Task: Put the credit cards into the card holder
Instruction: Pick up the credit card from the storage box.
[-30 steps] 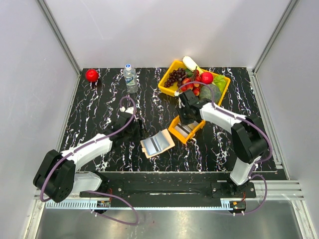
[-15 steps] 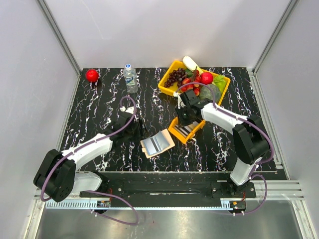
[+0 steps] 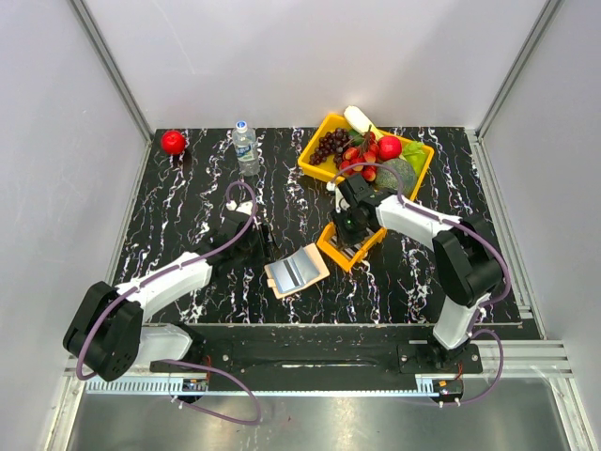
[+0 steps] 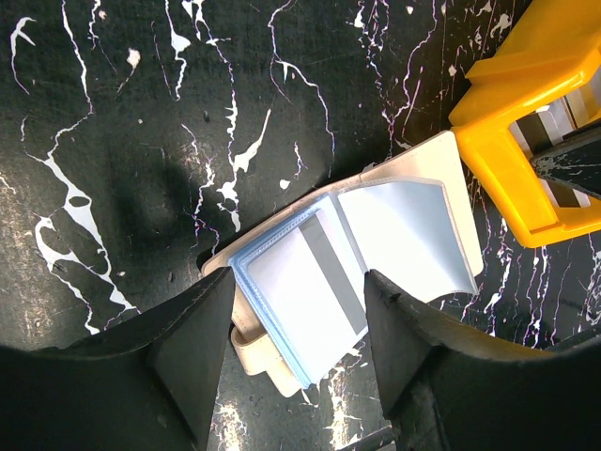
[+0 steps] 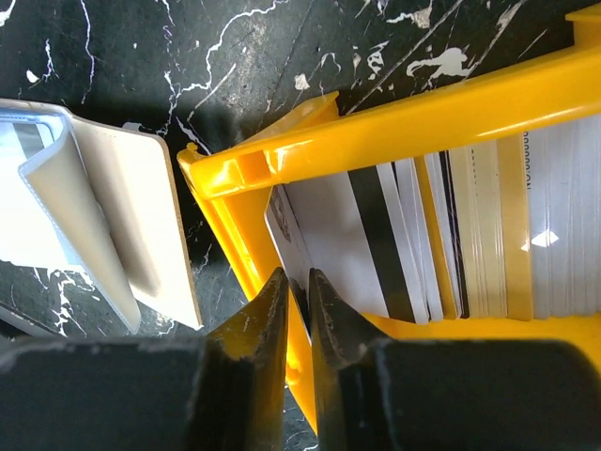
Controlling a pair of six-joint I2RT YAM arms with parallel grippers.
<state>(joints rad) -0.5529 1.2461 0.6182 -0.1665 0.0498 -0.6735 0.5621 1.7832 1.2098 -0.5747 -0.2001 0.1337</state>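
The tan card holder [image 3: 296, 270] lies open on the black marble table, its greyish sleeves up; it also shows in the left wrist view [image 4: 376, 244]. One sleeve holds a light card with a grey stripe [image 4: 300, 282]. My left gripper [image 3: 267, 248] is open and empty, its jaws above the table just behind the holder's left end [image 4: 296, 343]. Several credit cards [image 5: 423, 235] stand on edge in the small orange tray [image 3: 362, 252]. My right gripper [image 3: 345, 235] reaches into that tray, its jaws [image 5: 297, 287] pinched on the edge of the leftmost credit card [image 5: 329, 235].
A large yellow bin [image 3: 313, 143] of grapes, strawberries and other fruit stands at the back right. A water bottle [image 3: 245, 147] and a red ball [image 3: 173, 142] stand at the back left. The small tray's wall [image 5: 376, 132] is close to the holder [image 5: 131, 216].
My right gripper has moved a little toward the front, deeper into the small orange tray. The left arm and the card holder have not moved.
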